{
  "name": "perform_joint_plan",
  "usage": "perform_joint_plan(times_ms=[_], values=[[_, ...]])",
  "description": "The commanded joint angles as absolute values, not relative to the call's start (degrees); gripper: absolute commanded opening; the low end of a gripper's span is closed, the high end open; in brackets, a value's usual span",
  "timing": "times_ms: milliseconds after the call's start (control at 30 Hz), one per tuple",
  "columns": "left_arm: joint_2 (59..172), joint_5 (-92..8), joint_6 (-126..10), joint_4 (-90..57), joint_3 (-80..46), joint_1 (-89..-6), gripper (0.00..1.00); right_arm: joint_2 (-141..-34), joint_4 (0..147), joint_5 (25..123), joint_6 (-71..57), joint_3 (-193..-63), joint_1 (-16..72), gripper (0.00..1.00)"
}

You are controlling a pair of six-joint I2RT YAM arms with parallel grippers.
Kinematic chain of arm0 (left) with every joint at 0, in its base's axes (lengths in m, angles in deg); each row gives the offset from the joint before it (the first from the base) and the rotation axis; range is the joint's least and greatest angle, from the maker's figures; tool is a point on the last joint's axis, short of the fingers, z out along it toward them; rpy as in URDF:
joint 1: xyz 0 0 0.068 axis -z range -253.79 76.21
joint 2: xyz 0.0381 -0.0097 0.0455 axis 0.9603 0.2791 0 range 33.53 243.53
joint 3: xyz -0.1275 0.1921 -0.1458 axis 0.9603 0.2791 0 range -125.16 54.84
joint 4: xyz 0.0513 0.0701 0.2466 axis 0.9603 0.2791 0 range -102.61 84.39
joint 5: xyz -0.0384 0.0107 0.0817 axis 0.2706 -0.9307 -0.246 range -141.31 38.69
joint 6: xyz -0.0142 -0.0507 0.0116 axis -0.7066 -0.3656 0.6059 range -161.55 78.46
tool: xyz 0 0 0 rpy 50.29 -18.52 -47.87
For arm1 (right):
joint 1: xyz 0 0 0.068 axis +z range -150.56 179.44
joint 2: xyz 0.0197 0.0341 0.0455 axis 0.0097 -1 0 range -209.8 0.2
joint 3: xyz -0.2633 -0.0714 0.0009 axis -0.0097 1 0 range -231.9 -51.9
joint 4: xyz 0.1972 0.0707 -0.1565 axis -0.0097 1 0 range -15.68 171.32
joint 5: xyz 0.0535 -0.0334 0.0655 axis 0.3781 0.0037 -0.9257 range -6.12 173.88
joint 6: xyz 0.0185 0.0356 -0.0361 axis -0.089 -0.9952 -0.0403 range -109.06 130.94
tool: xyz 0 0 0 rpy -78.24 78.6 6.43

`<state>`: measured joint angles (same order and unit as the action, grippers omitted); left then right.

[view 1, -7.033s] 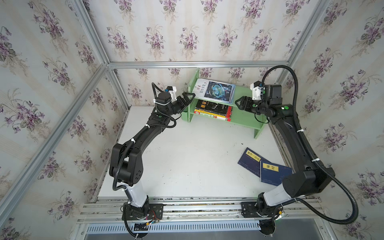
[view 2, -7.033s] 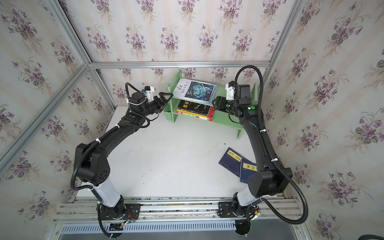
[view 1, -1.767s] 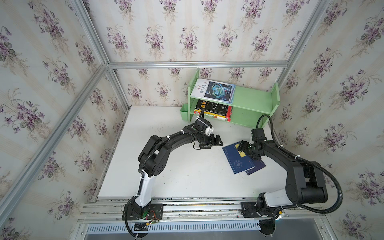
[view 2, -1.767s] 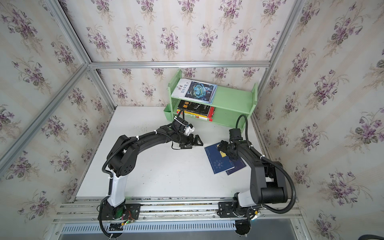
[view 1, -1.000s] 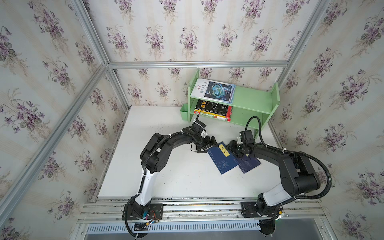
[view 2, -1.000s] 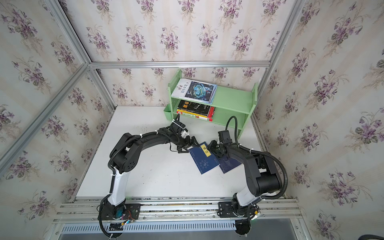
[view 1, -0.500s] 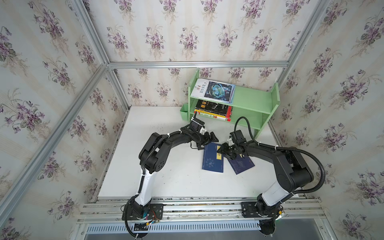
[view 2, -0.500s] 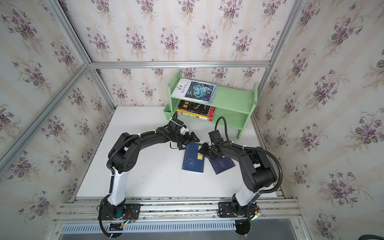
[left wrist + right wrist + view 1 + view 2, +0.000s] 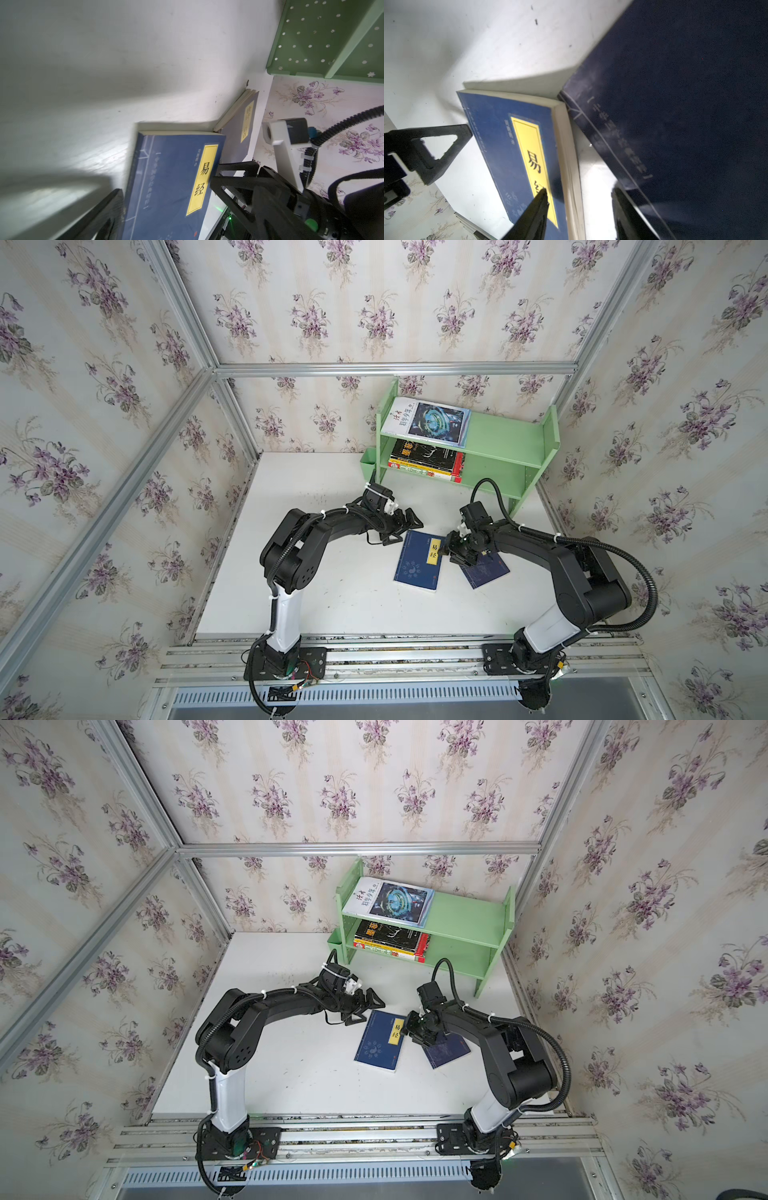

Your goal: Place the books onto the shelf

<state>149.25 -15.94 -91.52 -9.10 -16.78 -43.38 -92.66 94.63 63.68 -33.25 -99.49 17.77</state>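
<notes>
Now the navy book [image 9: 419,560], slid toward tabletop centre, lies flat between wide-open left gripper [image 9: 405,526] and half-open right gripper [image 9: 453,549], ready for grasping.

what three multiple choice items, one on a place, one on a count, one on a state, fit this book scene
1. Where does the white-blue swirl paperback lie?
A. on the top tier of the pale green wooden shelf
B. on the white table
C. in the small green cup

2. How many navy paperbacks with yellow labels lie on the white table?
A. none
B. two
C. four

3. How does the left gripper stand?
A. shut on a book
B. shut and holding nothing
C. open, beside the nearer navy paperback

Answers:
1. A: in both top views it rests flat on the upper board.
2. B: one lies flat mid-table, the second navy paperback partly under the right gripper.
3. C: its fingers are spread wide, clasping nothing.
</notes>
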Motion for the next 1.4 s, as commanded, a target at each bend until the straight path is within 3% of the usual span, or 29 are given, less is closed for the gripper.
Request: perform_joint_plan(times_ms=[0,400,567,733,833,1033,1367], values=[[149.02,-16.00,-89.39,-9.10,-15.88,-43.47,0.98,-93.64,95.64,64.40,-34.11,-99.78,18.21,0.53],[150.54,-11.30,-84.01,-6.87,-17.67,-42.60,0.96,-100.67,99.63,67.09,-31.26,-102.85,19.61,0.44],[148.94,-4.78,-85.49,-14.64,-17.61,-42.24,0.94,-104.57,96.68,64.31,-31.94,-103.39,19.57,0.40],[147.31,-1.44,-92.96,-27.53,-14.85,-42.41,0.77,-106.01,94.23,63.07,-33.50,-102.89,19.59,0.39],[147.98,-0.86,-93.66,-27.92,-15.39,-42.41,0.71,-106.51,93.48,62.50,-34.05,-103.13,19.67,0.38],[148.98,-2.49,-91.32,-23.44,-15.36,-42.50,0.70,-106.92,93.27,62.20,-34.26,-103.86,19.58,0.38],[141.55,-8.48,-86.79,-19.54,-11.59,-48.83,0.79,-103.90,93.89,62.97,-33.60,-106.19,19.67,0.40]])
